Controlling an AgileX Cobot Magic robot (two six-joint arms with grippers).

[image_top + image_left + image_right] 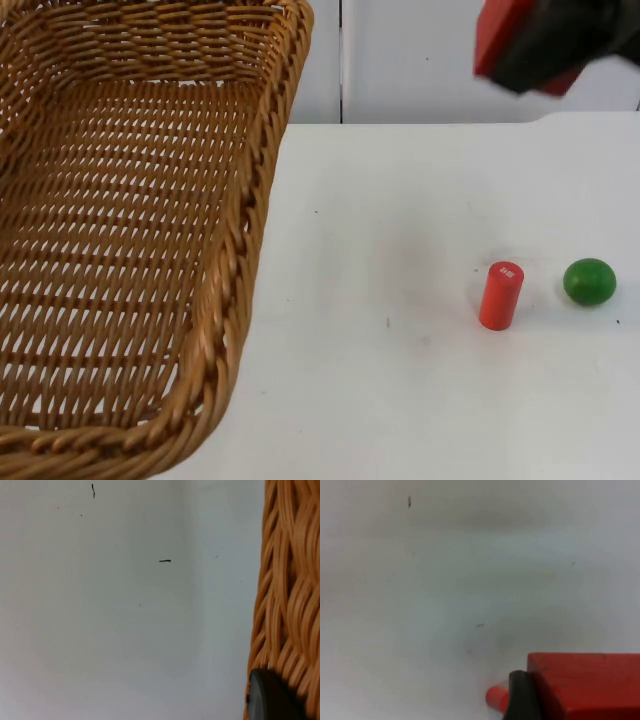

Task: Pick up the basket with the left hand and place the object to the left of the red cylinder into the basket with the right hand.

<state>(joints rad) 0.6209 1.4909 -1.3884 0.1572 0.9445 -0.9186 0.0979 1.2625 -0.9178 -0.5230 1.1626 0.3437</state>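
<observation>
The wicker basket [130, 250] hangs raised and close at the left, tilted, with nothing inside. My left gripper [278, 701] is shut on its rim [290, 595], a black fingertip [270, 695] pressed against the weave. High at the back right, my right gripper [565, 48] is shut on a red block [503, 38]. The wrist view shows that block [585, 685] beside a black fingertip [520, 696]. The red cylinder [501, 295] stands upright on the table at the right. A small red rounded end [496, 698] peeks out beside the fingertip.
A green ball [589, 281] lies just right of the red cylinder. White table top [380, 330] stretches between the basket and the cylinder. The grey partition wall [400, 60] closes the back.
</observation>
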